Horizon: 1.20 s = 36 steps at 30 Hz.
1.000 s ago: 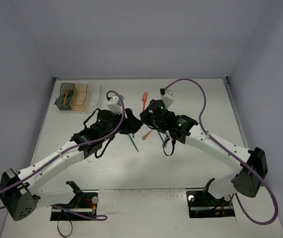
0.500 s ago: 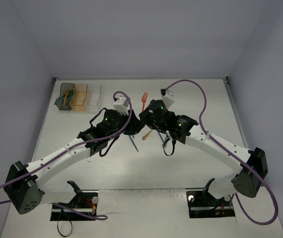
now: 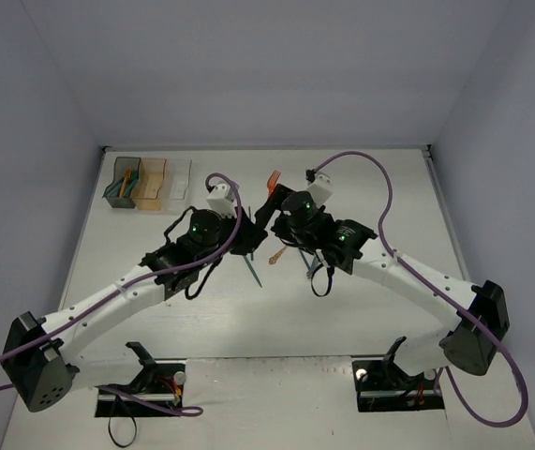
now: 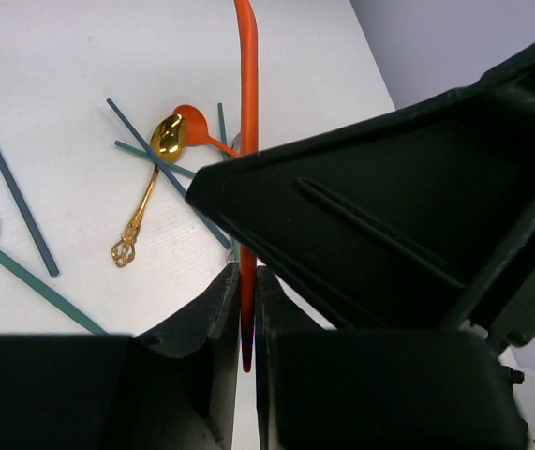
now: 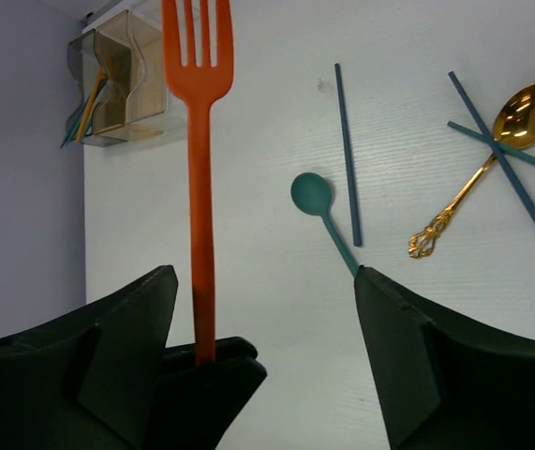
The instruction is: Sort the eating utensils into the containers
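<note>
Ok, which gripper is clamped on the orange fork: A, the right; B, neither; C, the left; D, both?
C: the left gripper is pinched shut on the handle of the orange fork, while the right gripper stands wide open on either side of it.

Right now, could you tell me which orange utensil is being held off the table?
The orange fork: the left tool clamps its handle, while the orange spoon lies unheld beside the gold spoon.

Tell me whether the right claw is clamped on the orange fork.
No, the right claw stands wide open with the orange fork between its fingers, and the handle is pinched in the shut left claw.
</note>
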Each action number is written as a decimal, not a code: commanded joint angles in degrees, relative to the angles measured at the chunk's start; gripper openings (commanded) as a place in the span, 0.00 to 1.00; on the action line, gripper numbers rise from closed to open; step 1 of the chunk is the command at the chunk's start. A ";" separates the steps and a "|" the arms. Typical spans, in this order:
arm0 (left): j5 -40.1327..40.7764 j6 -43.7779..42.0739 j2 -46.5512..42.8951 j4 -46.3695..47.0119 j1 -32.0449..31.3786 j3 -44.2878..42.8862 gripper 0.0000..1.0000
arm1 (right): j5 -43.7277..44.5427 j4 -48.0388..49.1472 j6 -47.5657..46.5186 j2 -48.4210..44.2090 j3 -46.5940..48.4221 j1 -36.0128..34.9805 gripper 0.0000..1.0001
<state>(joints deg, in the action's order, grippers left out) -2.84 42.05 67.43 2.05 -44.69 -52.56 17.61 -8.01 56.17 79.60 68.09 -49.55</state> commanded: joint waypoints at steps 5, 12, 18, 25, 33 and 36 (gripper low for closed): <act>-4.03 6.42 -5.97 -0.91 9.71 3.59 0.00 | 2.32 1.00 -4.79 -6.53 -1.36 6.46 0.91; -14.52 3.71 -9.75 -12.45 29.37 3.13 0.00 | 2.45 -2.20 -20.32 -13.97 -1.91 14.25 1.00; -23.78 -1.39 -3.71 -21.20 45.11 -4.66 0.00 | 4.01 -3.61 -31.72 -19.87 -2.60 15.71 1.00; -32.53 -8.11 10.45 -33.62 60.75 -20.48 0.00 | 1.55 -4.00 -37.17 -25.34 -4.15 15.80 1.00; -36.64 -12.09 26.22 -41.58 68.10 -36.46 0.00 | 1.40 -4.32 -40.07 -28.76 -5.34 15.82 1.00; -37.52 -12.37 32.41 -43.52 68.94 -41.60 0.00 | 2.98 -4.47 -41.40 -29.12 -5.34 15.80 1.00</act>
<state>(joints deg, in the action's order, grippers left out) -36.53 32.38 94.88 -37.35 23.30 -87.41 19.00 -14.79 18.04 51.16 62.51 -34.04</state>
